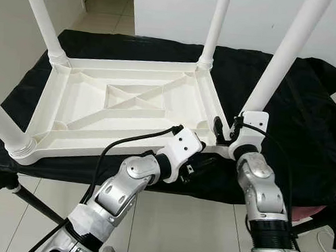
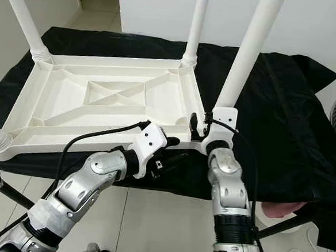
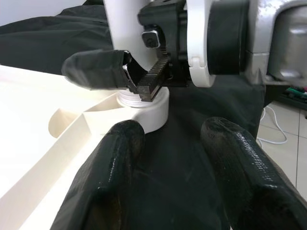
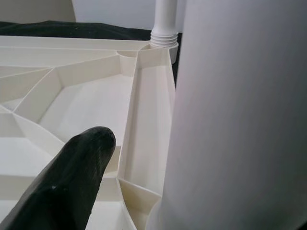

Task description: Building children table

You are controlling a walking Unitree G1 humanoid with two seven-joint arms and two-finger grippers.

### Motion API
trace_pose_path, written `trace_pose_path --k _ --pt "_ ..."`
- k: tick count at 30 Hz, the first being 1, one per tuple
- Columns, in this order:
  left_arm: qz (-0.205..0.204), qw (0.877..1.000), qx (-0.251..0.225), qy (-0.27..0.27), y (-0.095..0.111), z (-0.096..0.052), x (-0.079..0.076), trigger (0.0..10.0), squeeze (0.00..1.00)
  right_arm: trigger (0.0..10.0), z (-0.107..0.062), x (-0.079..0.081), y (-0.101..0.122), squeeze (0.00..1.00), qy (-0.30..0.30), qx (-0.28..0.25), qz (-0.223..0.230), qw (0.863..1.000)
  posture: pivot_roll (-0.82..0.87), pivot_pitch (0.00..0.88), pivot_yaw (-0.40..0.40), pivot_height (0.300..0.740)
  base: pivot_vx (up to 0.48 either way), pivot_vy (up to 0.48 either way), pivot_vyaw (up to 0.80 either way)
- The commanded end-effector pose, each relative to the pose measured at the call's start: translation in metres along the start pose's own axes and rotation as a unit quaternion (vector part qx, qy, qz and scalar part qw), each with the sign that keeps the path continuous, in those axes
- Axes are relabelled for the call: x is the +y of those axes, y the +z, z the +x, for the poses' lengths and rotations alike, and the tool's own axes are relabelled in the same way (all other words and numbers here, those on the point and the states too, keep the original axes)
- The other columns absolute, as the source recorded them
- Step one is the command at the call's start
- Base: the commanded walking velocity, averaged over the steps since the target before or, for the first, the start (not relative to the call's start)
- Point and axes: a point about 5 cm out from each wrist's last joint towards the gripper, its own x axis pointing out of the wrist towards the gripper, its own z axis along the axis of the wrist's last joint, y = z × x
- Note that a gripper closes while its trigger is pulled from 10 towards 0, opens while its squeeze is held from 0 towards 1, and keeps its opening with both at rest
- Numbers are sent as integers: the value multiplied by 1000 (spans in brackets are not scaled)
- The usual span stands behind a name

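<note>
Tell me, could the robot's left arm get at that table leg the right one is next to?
Probably yes: the left gripper sits open just beside the near right leg, though the right gripper already crowds its base.

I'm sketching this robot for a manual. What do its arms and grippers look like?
Both arms are jointed silver metal with black bands. The left gripper and right gripper have white housings, long black fingers, a toothed black rack, and black cables. The left forearm is wrapped in white tape.

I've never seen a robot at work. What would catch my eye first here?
A white plastic children's table lies upside down on a black cloth, its four legs pointing up. The right gripper is open at the near right leg just above its socket. The left gripper hovers open at the table's near edge, beside that corner.
</note>
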Motion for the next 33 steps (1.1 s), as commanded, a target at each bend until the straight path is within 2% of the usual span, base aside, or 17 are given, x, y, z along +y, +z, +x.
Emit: trace_pose_path --k 1,2,3,5,6,7,16,21,25,26,27,28,29,30,33 --pt "3 1000 1 -16 0 1 -3 10000 0 10000 2 5 -2 0 24 10 9 1000 -112 54 16 740 0 0 0" --pt "3 1000 1 -15 0 0 -2 10000 0 10000 3 5 -2 0 54 9 4 998 -109 55 14 740 0 0 0" --pt "3 1000 1 -15 0 0 -2 10000 0 10000 3 5 -2 0 54 9 4 998 -109 55 14 740 0 0 0" --pt "4 1000 2 -11 1 0 -1 10000 0 10000 3 3 -2 0 117 5 -16 993 -106 55 10 740 0 0 0" --pt "4 1000 2 -11 1 0 -1 10000 0 10000 3 3 -2 0 117 5 -16 993 -106 55 10 740 0 0 0" --pt "5 1000 2 -8 1 0 1 10000 0 10000 1 -1 -2 0 165 -1 -39 986 -105 57 8 740 0 0 0" --pt "4 1000 1 -5 1 -1 1 10000 0 10000 1 -19 -3 0 220 -9 -62 974 -109 59 14 740 0 0 0" --pt "6 1000 0 -13 2 0 0 10000 0 10000 6 -29 -4 0 252 -15 -55 966 -115 54 26 740 0 0 0" --pt "7 1000 0 -13 2 0 0 10000 0 10000 7 -30 -5 0 256 -13 -54 965 -115 54 26 740 0 0 0" --pt "8 1000 0 -14 2 0 1 10000 0 4314 8 -32 -8 0 258 -10 -58 964 -117 53 30 740 0 0 0" --pt "8 1000 0 -14 2 0 1 10000 0 4314 8 -32 -8 0 258 -10 -58 964 -117 53 30 740 0 0 0" --pt "9 1000 0 -16 3 0 1 10000 0 3412 9 -34 -11 0 257 -5 -64 964 -119 49 34 740 0 0 0" --pt "9 1000 0 -16 3 0 1 10000 0 3412 9 -34 -11 0 257 -5 -64 964 -119 49 34 740 0 0 0" --pt "10 1000 0 -17 3 0 1 10000 0 0 9 -35 -14 0 256 -2 -67 964 -119 49 34 740 0 0 0" --pt "11 1000 0 -19 3 1 0 10000 0 0 9 -36 -18 0 256 6 -70 964 -119 42 33 740 0 0 0"
